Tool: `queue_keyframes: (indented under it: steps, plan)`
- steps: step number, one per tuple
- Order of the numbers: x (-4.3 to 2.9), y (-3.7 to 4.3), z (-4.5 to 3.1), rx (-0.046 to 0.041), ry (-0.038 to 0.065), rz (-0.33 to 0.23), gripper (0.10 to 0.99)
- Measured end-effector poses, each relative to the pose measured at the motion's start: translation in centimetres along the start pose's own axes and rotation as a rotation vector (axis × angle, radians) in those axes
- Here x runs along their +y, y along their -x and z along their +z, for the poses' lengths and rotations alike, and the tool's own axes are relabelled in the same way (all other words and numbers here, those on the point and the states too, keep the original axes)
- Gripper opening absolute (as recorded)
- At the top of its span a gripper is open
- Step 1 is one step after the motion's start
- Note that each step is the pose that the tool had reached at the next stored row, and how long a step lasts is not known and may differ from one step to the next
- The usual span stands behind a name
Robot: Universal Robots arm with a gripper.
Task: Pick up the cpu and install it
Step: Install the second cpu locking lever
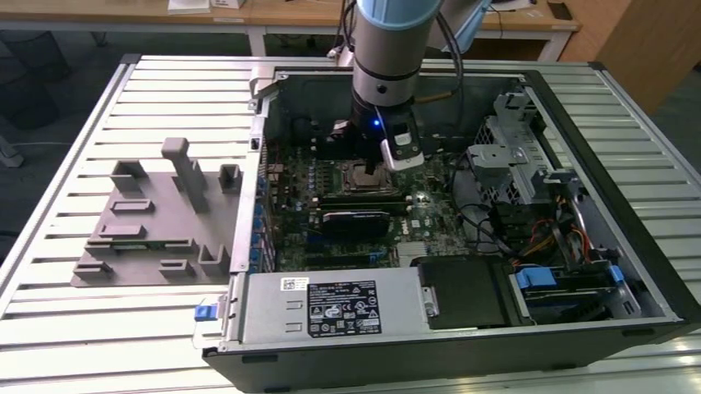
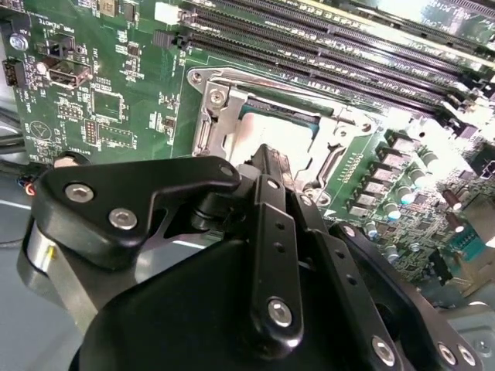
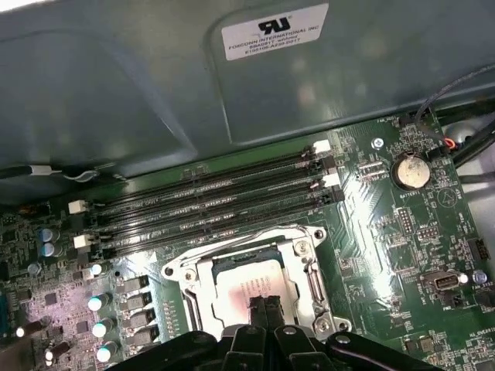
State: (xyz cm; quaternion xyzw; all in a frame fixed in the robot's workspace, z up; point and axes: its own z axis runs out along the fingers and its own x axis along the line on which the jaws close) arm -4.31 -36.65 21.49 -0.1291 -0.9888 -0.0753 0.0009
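The cpu (image 3: 236, 292), a silvery square chip, lies flat inside the metal socket frame (image 3: 305, 259) on the green motherboard. My gripper (image 3: 267, 304) stands directly over it, its two black fingers pressed together with no gap, tips at or just above the chip's top plate. I cannot tell whether they touch it. In the second wrist view the gripper (image 2: 267, 157) hides most of the socket frame (image 2: 214, 116). In the exterior view the arm reaches down into the open computer case, with the gripper (image 1: 373, 170) over the socket (image 1: 356, 178).
Long memory slots (image 3: 209, 202) run beside the socket. A coin battery (image 3: 410, 171) and the grey case wall (image 3: 155, 85) lie beyond. A black module (image 1: 356, 222), power supply (image 1: 328, 308) and drive cages (image 1: 515, 156) crowd the case. A grey plastic fixture (image 1: 153, 222) sits at the exterior view's left.
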Motion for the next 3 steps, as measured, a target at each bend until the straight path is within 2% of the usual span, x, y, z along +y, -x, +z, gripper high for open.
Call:
queue_keyframes:
  steps: [3]
  plan:
    - [0.0,0.02,0.02,0.0,0.0,0.0,0.106]
